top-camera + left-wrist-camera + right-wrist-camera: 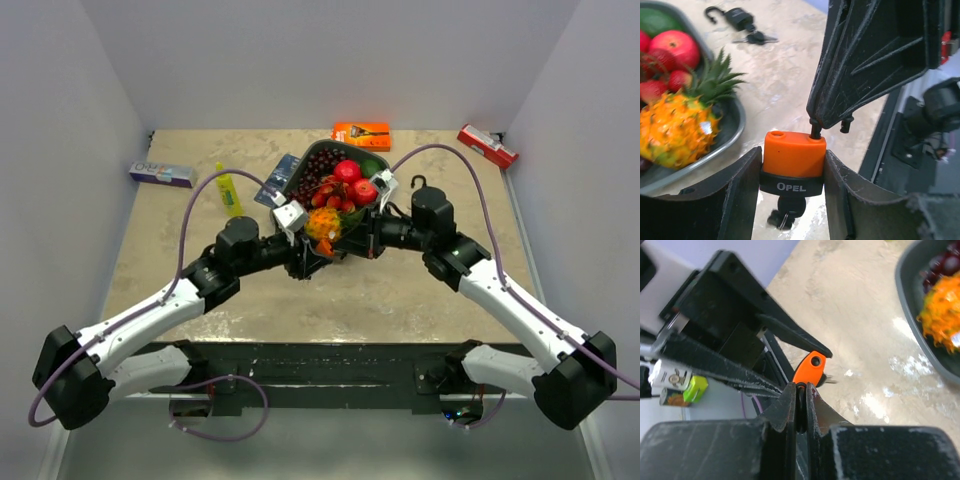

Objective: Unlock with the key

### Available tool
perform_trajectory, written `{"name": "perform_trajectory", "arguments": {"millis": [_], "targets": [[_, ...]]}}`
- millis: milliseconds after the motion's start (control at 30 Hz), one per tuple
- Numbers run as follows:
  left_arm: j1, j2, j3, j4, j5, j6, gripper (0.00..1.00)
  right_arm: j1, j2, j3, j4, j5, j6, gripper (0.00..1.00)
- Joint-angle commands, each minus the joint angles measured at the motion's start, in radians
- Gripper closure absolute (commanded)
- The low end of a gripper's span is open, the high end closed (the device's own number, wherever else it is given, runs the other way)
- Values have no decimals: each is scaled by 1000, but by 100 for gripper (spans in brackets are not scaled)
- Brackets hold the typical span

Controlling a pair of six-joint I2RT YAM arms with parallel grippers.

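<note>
An orange padlock (792, 155) with a black "OPEL" band sits upright between the pads of my left gripper (792, 165), which is shut on its two sides. A black key (790, 205) with a ring sticks out of its underside. One shackle hole on the padlock's top is empty; the black shackle (815, 131) rises from the other. My right gripper (801, 387) comes in from above and is shut on that shackle, with the orange padlock (809, 367) just past its tips. In the top view both grippers (335, 248) meet in front of the fruit bowl.
A dark bowl (300, 165) of fruit with a pineapple (675, 130) lies just behind the grippers. A second black padlock (737, 17) with keys lies on the table. Around the edges are a yellow bottle (228, 190), an orange box (361, 134), a red box (487, 146) and a blue-white box (161, 175).
</note>
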Motion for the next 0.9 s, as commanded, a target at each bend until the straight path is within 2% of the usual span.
{"name": "perform_trajectory", "arguments": {"millis": [0,167,300,400,433,500,533,633,867], "targets": [[-75,-26,42,-86,-272,62,100,-10,3,-1,-1,169,78,100],[-124,-10,42,-103,-330,-50,100,-9,24,-36,26,161,93,100],[-184,22,-38,-88,-445,-168,100,-10,61,-107,38,159,69,99],[-209,31,-98,-94,-487,-278,100,-10,73,-162,55,172,60,87],[-219,31,-115,-93,-494,-330,100,-10,78,-174,75,170,60,75],[-230,28,-165,-79,-507,-375,100,-10,84,-205,75,178,63,64],[-242,30,-181,-73,-510,-414,100,-10,93,-213,107,181,63,55],[-252,57,-216,-59,-513,-468,100,-10,109,-230,123,193,60,42],[-252,189,-202,-50,-530,-496,100,-10,104,-242,121,207,44,35]]}}
